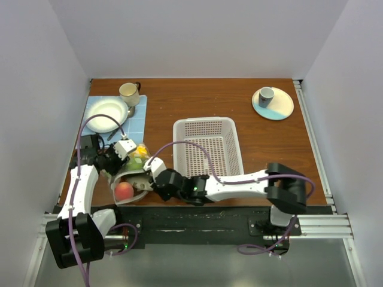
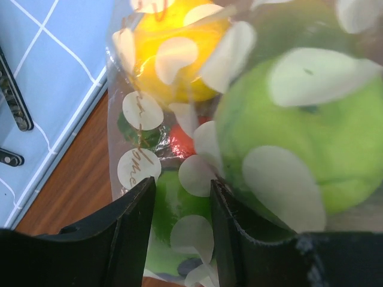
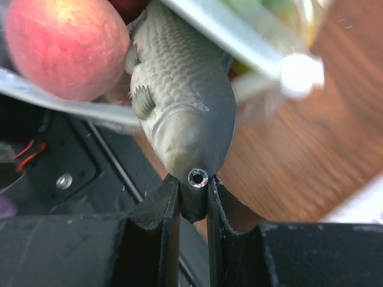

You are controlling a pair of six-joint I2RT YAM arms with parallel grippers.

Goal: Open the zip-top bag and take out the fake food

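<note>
The zip-top bag (image 1: 133, 173), clear with white dots, lies at the table's near left, its mouth towards the front edge. My left gripper (image 1: 127, 158) comes from the left; in the left wrist view its jaws (image 2: 182, 194) are part open at the dotted bag (image 2: 140, 110) over something green. A yellow fruit (image 2: 173, 54) and a large green fruit (image 2: 299, 143) show through the plastic. My right gripper (image 3: 194, 191) is shut on the snout of the grey fish (image 3: 179, 101), whose body reaches out of the mouth under the white zip strip (image 3: 239, 30). A red-pink fruit (image 3: 66, 48) sits beside the fish.
A white perforated basket (image 1: 206, 146) stands just right of the bag. A blue mat (image 1: 137, 122) with a white bowl (image 1: 106, 115) and a cup (image 1: 128, 92) lies behind the left arm. A plate with a small cup (image 1: 273, 103) sits far right. The black front rail (image 3: 54, 173) is just below the fish.
</note>
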